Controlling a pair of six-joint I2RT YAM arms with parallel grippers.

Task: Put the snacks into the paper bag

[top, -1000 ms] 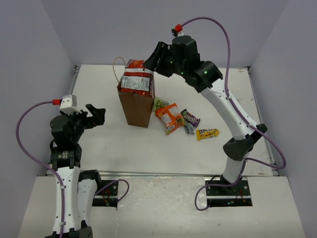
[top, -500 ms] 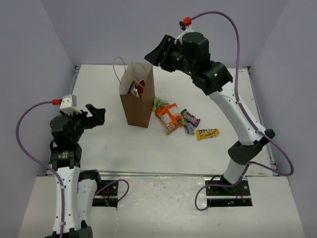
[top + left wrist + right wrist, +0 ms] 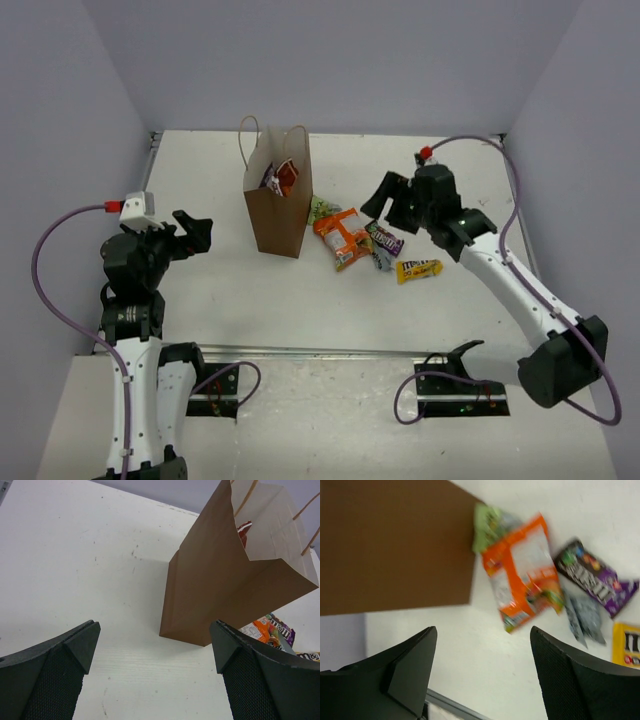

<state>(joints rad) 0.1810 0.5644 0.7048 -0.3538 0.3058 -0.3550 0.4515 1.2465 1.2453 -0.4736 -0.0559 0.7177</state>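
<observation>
The brown paper bag (image 3: 277,212) stands upright and open, handles up, with a red packet (image 3: 287,177) and a purple one inside. Right of it on the table lie the green (image 3: 321,208), orange (image 3: 342,236), dark purple-brown (image 3: 386,239) and yellow (image 3: 418,269) snacks. My right gripper (image 3: 385,208) is moving fast, open and empty, high above this pile. Its wrist view shows the orange packet (image 3: 525,575) and the bag wall (image 3: 395,545) beyond its jaws (image 3: 482,632). My left gripper (image 3: 196,232) is open and empty left of the bag (image 3: 220,595), well apart from it.
A small grey wrapper (image 3: 381,261) lies between the orange and yellow packets. The table's raised rim (image 3: 330,350) runs along the near edge. Purple walls close in the back and both sides.
The red chip bag has dropped into the paper bag. My right arm swung from above the bag down and right to the loose snacks, its jaws opening. The left arm stayed still.
</observation>
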